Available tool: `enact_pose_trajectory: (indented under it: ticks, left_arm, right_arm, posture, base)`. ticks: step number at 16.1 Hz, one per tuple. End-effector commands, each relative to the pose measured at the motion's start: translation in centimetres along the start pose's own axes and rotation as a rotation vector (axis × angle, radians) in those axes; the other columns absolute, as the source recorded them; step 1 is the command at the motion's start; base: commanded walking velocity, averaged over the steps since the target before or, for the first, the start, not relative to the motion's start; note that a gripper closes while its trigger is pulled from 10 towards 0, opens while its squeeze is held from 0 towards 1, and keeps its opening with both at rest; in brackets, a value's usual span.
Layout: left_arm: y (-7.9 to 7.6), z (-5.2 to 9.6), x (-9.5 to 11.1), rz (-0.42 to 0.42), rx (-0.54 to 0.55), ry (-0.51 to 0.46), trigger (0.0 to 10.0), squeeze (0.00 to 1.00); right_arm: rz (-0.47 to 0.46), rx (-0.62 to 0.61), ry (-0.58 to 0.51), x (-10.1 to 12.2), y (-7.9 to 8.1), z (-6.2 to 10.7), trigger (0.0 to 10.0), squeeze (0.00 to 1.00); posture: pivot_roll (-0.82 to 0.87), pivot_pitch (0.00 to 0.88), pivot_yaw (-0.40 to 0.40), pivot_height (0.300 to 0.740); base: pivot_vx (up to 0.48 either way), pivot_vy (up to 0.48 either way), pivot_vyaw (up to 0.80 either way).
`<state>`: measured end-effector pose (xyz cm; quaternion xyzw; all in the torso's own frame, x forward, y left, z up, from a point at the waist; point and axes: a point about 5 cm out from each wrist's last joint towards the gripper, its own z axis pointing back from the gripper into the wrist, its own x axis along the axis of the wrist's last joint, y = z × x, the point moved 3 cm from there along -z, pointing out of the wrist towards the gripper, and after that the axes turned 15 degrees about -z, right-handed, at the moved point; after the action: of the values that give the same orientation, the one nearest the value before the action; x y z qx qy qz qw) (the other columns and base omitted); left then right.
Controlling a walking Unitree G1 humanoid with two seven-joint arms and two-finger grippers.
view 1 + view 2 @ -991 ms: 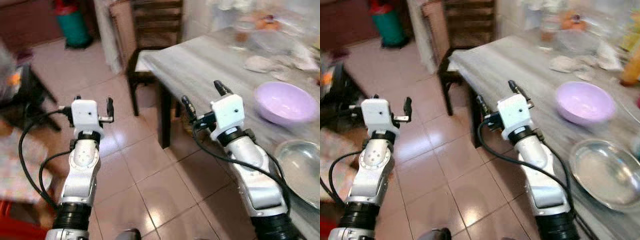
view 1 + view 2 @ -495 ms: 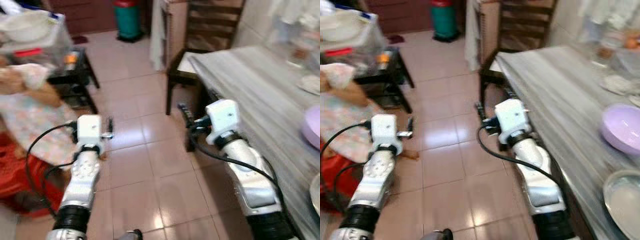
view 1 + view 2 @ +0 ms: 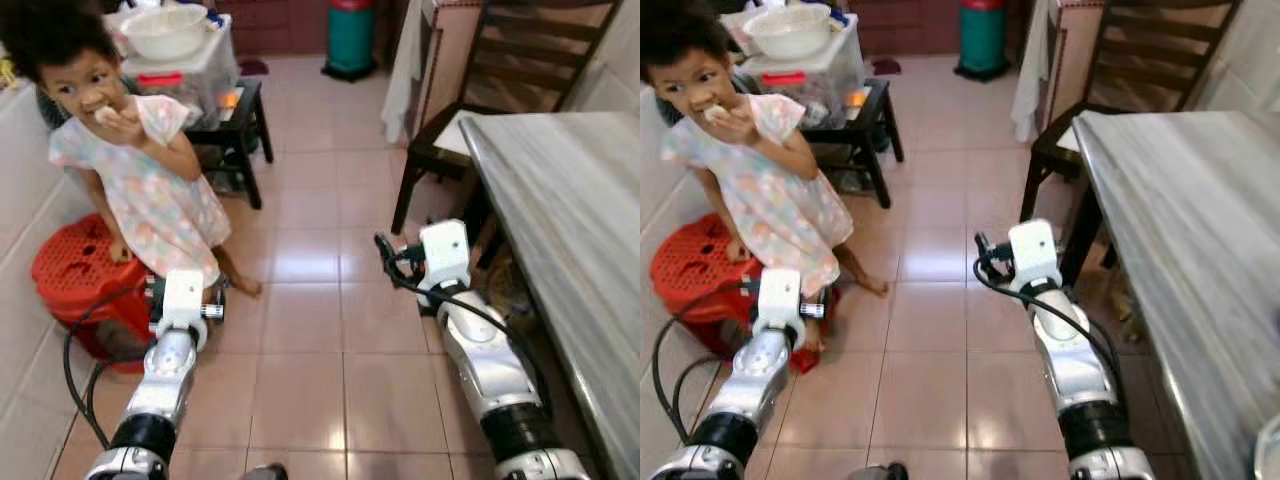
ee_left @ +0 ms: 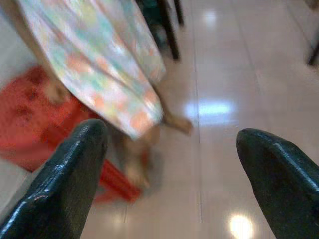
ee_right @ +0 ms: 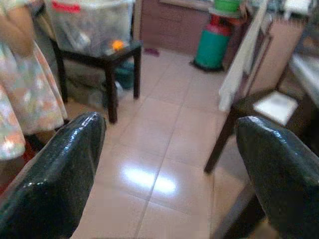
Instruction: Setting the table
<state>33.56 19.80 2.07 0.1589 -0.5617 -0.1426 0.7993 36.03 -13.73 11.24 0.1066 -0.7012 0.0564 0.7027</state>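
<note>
The tiled floor (image 3: 310,330) takes up most of the scene. Along the robot's right runs the grey bench (image 3: 570,220), its long axis leading away from the robot toward a dark wooden chair (image 3: 470,90) at its far end; the stretch of benchtop in view is bare but for the rim of a metal basin at its near end. At left a child in a flowered dress (image 3: 150,190) stands beside a red stool (image 3: 75,280), one hand at the mouth. Behind the child a low black table (image 3: 235,120) carries a clear storage box (image 3: 185,70) with a white bowl (image 3: 165,30) on top. A green bin (image 3: 352,38) stands farther back. Both arms reach forward over the floor at mid height: the left gripper (image 4: 169,164) points toward the child's dress, the right gripper (image 5: 169,154) toward the black table. Both sets of jaws are spread wide and hold nothing.
</note>
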Motion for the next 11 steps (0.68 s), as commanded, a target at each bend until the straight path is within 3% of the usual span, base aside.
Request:
enact_pose_trajectory:
  ticks: [1, 3, 6, 11]
  left_arm:
    - [-0.7, 0.0, -0.4, 0.013, -0.041, 0.012, 10.0, 0.0]
    - [-1.4, 0.7, -3.5, -0.016, -0.076, 0.135, 10.0, 0.0]
    - [-2.3, 1.7, -6.4, -0.037, -0.127, 0.254, 10.0, 0.0]
    - [-2.5, 2.0, -6.9, -0.027, -0.141, 0.276, 10.0, 0.0]
  right_arm:
    - [-0.005, -0.041, 0.017, -0.7, -0.9, 0.1, 10.0, 0.0]
    - [-0.024, -0.119, 0.133, -4.3, -2.2, 0.5, 10.0, 0.0]
    - [-0.042, -0.272, 0.277, -8.2, -4.4, 2.3, 10.0, 0.0]
    - [-0.049, -0.294, 0.306, -8.9, -4.6, 2.8, 10.0, 0.0]
  posture:
    - [-0.18, 0.107, 0.04, 0.74]
    - [-0.18, 0.102, 0.036, 0.74]
    - [-0.17, 0.097, 0.04, 0.74]
    - [-0.17, 0.097, 0.042, 0.74]
  base:
    - [0.0, 0.0, 0.0]
    - [0.0, 0.0, 0.0]
    - [0.0, 0.0, 0.0]
    - [0.0, 0.0, 0.0]
